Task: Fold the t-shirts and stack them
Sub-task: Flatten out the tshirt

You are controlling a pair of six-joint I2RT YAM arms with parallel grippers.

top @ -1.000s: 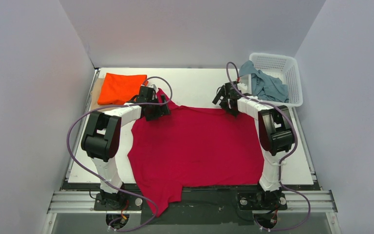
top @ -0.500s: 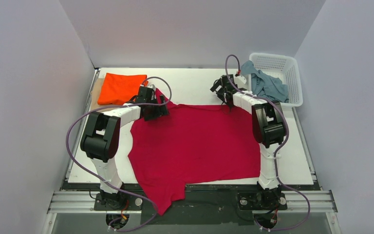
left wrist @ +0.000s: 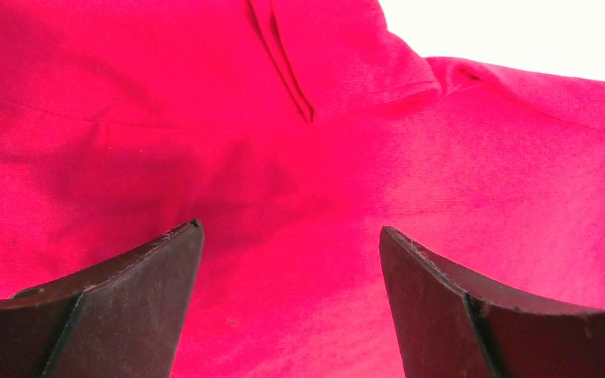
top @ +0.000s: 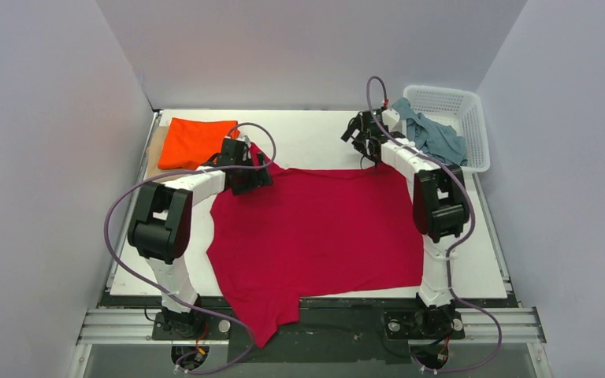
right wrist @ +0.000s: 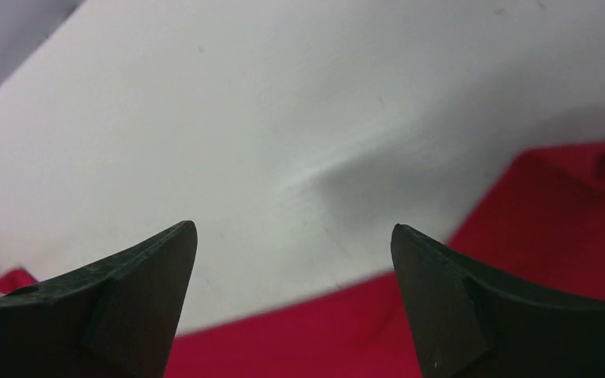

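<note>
- The white table (top: 315, 134) carries everything, with both arms reaching to its far half.
- The crimson t-shirt (top: 315, 236) lies spread flat across the middle. Its near-left part hangs over the near edge between the arm bases, and a sleeve pokes out at the far-left corner.
- The white lattice basket (top: 476, 126) sits at the far-right corner, apart from the crimson cloth.
- The orange t-shirt (top: 195, 142) lies folded at the far-left corner, just beside the left arm's wrist.
- The grey-blue t-shirt (top: 437, 138) is crumpled in the basket, one part draped over its left rim.
- The left gripper (left wrist: 291, 236) is low over the crimson shirt's far-left corner, jaws spread, with creased red cloth filling the view between them.
- The right gripper (right wrist: 293, 228) has its jaws spread over bare table just past the shirt's far-right edge. Red cloth shows only below and to the right.
</note>
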